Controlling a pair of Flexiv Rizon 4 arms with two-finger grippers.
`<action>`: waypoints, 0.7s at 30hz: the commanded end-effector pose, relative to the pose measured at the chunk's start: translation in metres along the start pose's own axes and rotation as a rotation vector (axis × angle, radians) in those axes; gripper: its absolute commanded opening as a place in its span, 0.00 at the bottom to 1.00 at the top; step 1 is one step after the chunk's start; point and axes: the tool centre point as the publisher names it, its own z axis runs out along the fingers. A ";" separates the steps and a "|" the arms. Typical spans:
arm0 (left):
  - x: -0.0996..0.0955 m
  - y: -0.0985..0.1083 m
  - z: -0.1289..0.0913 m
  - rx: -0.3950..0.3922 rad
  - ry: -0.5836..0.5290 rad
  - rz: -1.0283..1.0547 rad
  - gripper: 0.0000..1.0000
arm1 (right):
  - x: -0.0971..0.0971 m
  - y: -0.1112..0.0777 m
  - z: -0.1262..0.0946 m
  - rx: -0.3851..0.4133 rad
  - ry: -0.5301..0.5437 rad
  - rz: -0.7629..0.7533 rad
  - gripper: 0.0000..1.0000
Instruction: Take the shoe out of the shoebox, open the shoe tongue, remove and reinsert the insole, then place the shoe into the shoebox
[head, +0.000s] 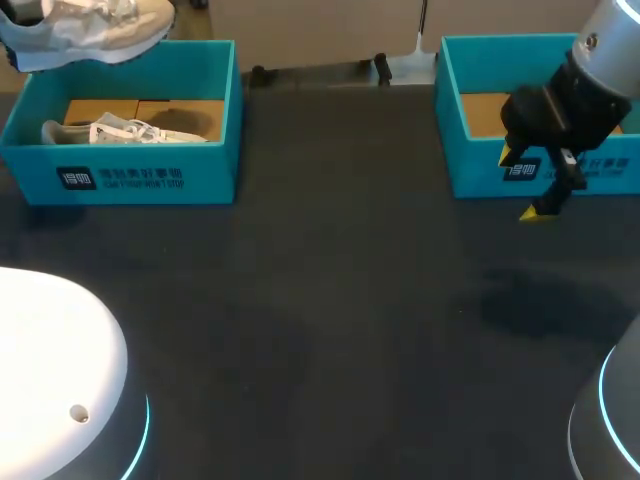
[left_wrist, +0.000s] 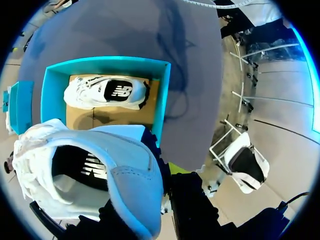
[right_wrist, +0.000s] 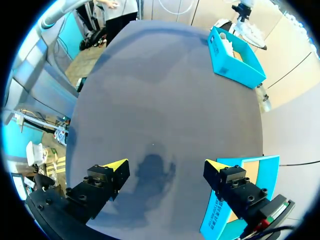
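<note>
Grips pale grey, white-laced shoe (left_wrist: 125, 185) in left jaws, raised above teal shoebox (left_wrist: 105, 62) containing second shoe (left_wrist: 107, 92). Holds right jaws wide over dark worktop (right_wrist: 165, 100), well apart.

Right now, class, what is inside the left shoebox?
One white sneaker lies on the left shoebox's cardboard floor. A second shoe hangs above, not inside. The near wall hides the floor's front strip.
</note>
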 end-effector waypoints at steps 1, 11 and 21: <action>-0.010 0.002 0.012 -0.005 0.006 0.014 0.00 | -0.001 0.001 0.001 0.004 0.001 0.001 1.00; -0.029 -0.003 0.043 -0.011 0.000 0.073 0.00 | -0.001 0.001 0.001 0.004 0.001 0.001 1.00; -0.046 0.003 0.075 -0.007 0.040 0.064 0.00 | -0.001 0.001 0.001 0.004 0.001 0.001 1.00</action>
